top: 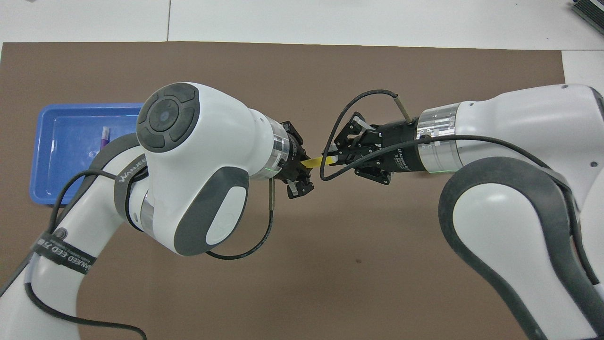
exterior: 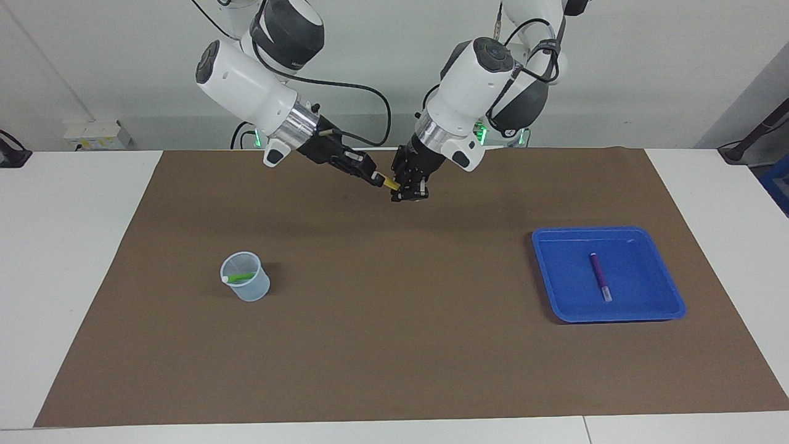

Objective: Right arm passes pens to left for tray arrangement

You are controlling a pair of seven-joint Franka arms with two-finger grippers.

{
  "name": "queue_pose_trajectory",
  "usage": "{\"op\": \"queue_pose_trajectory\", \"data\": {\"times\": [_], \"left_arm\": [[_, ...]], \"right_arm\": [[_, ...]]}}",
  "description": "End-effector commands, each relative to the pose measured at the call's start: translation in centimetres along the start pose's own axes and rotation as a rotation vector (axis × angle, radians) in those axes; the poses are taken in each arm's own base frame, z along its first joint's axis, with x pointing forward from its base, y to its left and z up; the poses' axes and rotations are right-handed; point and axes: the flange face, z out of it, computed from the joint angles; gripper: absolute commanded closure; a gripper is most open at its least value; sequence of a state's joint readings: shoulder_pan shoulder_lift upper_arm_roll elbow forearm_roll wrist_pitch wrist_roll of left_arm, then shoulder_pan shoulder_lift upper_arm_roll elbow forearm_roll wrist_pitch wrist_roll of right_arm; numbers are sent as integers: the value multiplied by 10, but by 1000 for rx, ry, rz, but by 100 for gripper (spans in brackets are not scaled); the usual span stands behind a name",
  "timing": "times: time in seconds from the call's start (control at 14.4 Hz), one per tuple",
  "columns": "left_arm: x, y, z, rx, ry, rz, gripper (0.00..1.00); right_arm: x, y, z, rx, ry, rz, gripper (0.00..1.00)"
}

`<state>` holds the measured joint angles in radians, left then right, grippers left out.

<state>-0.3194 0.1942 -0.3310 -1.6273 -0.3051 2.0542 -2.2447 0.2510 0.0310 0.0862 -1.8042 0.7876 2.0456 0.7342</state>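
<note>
The right pincer (exterior: 376,179) hangs in the air over the middle of the brown mat (exterior: 394,345), clamped on one end of the yellow marker pen (exterior: 389,184). Toward the right arm's end of the tabletop (exterior: 68,259), well apart from this pincer, a small translucent cup (exterior: 246,277) stands on the mat with the green marker pen (exterior: 240,277) leaning inside it.

The yellow pen bridges the short gap between the two pincers, tilted slightly downward toward the left one. The left pincer (exterior: 408,193) meets it there, fingers pressed together on the pen's other end, so both arms grip the same pen at once, over the middle of the mat.

Toward the left arm's end of the tabletop, well apart from the left pincer, the blue tray (exterior: 669,296) lies flat on the mat. The purple marker pen (exterior: 599,275) lies inside it, near its middle.
</note>
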Motion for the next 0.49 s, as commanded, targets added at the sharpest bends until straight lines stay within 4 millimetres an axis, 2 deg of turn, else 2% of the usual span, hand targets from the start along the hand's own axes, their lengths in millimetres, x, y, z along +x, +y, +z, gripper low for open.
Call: {"op": "queue_pose_trajectory", "data": {"times": [0.0, 0.42], "left_arm": [[-2, 1, -6, -14, -9, 5, 100], [-3, 1, -9, -23, -8, 13, 100]], "right_arm": [[-6, 6, 2, 0, -21, -12, 98], [-8, 5, 3, -3, -20, -16, 98]]}}
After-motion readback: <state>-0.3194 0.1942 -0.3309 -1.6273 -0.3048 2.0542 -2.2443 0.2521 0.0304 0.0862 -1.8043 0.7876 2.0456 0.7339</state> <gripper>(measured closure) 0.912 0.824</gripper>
